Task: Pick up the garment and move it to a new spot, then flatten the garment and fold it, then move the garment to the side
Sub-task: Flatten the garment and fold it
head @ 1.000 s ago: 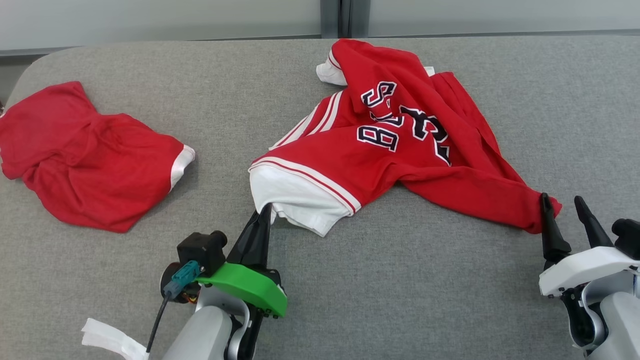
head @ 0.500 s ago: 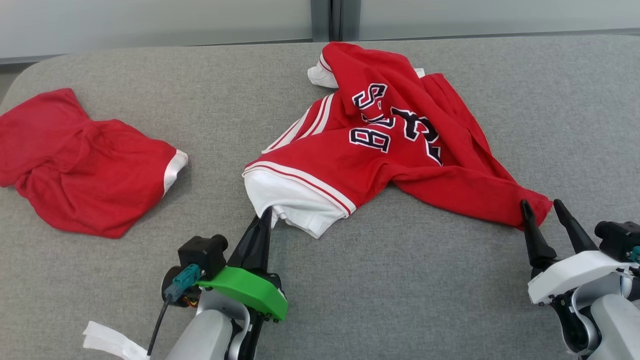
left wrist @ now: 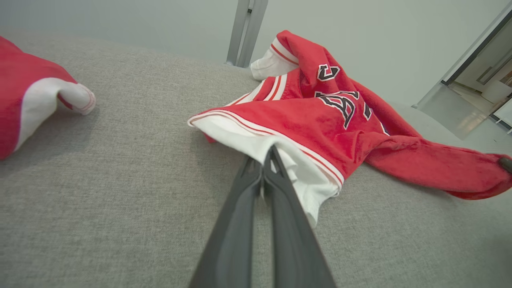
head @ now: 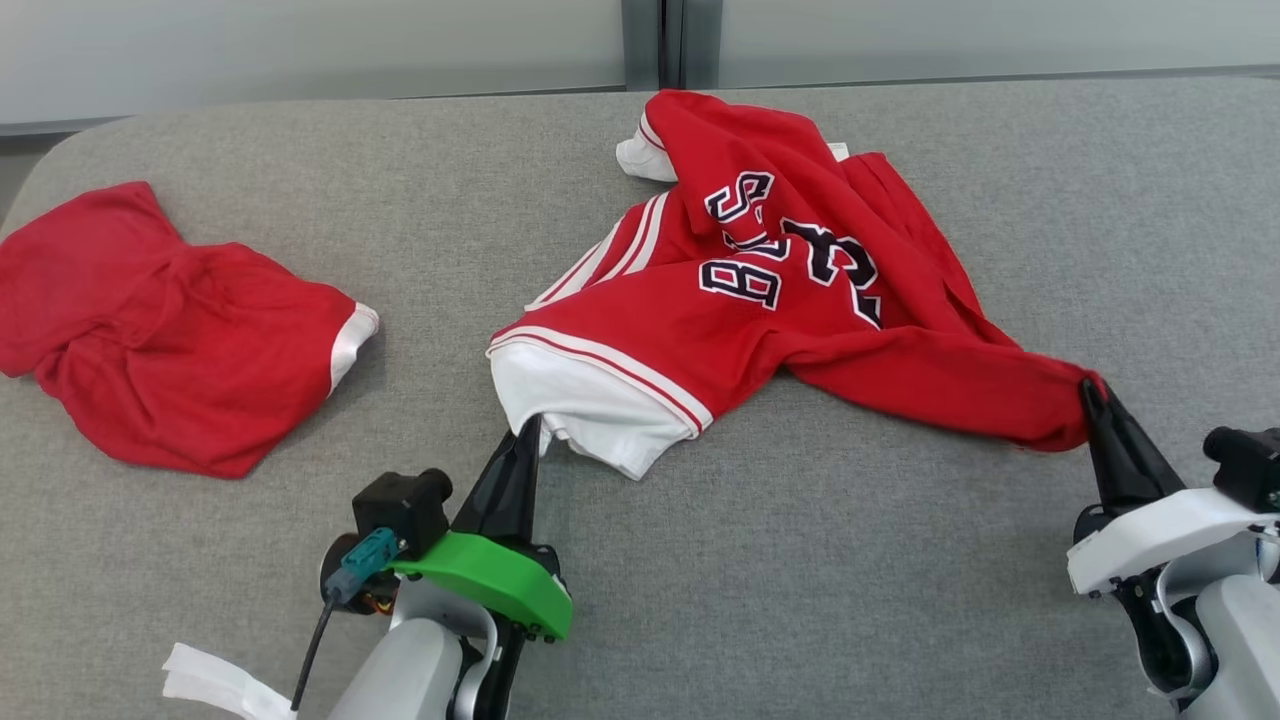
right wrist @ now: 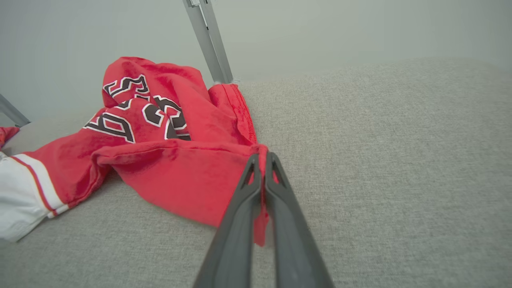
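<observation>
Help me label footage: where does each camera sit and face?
Head: on the head, facing forward and down at the table; left gripper, right gripper show.
Left wrist: on that wrist, along its shut fingers to the jersey's white hem.
Right wrist: likewise, along its fingers to the jersey's red corner.
Shared: both wrist views show the jersey's lettering.

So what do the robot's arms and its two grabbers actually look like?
Each gripper has two long, dark, tapering fingers. The left gripper sits on a bright green mount with a black boxy camera and a teal connector trailing a black cable. The right gripper has a white mount. The left forearm and right forearm are smooth pale grey.
</observation>
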